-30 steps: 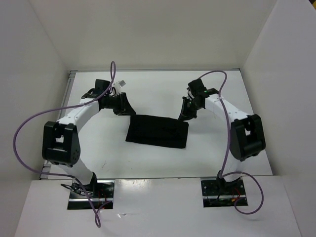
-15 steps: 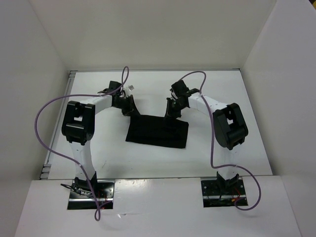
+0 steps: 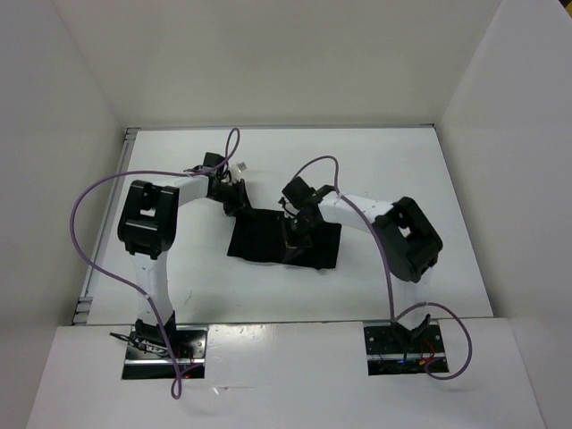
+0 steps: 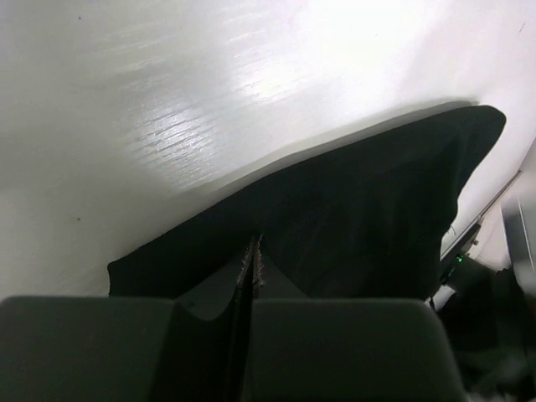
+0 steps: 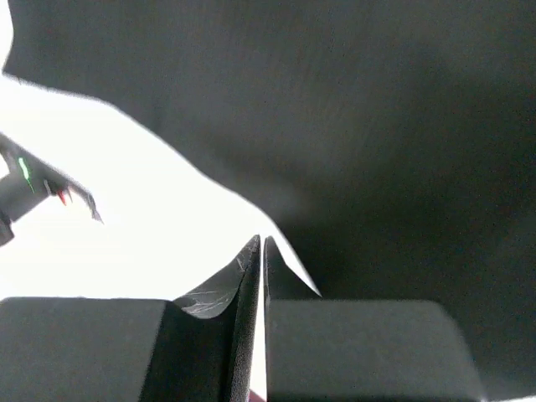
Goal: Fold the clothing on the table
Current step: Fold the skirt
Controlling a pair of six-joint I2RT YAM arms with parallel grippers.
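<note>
The black clothing [image 3: 268, 248] lies flat in the middle of the white table [image 3: 179, 259]. My left gripper [image 3: 235, 204] sits at its far left corner. In the left wrist view its jaws [image 4: 255, 243] are pressed together, with the clothing [image 4: 360, 209] at their tips. My right gripper [image 3: 295, 234] hangs over the garment's middle. Seen from the right wrist, its jaws [image 5: 260, 241] are closed to a hairline slit with white showing through. The clothing [image 5: 377, 126] edge runs just past the tips. I cannot tell whether fabric is pinched there.
White walls close in the table at the back and both sides. A metal rim [image 3: 89, 295] runs along the left edge. Purple cables [image 3: 89, 201] loop off both arms. The right arm's green light [image 4: 459, 260] shows beyond the cloth in the left wrist view.
The left jaws closed at the far left corner and stayed there. The right gripper travelled left and nearer, from the far right corner to over the garment's middle, its jaws staying closed.
</note>
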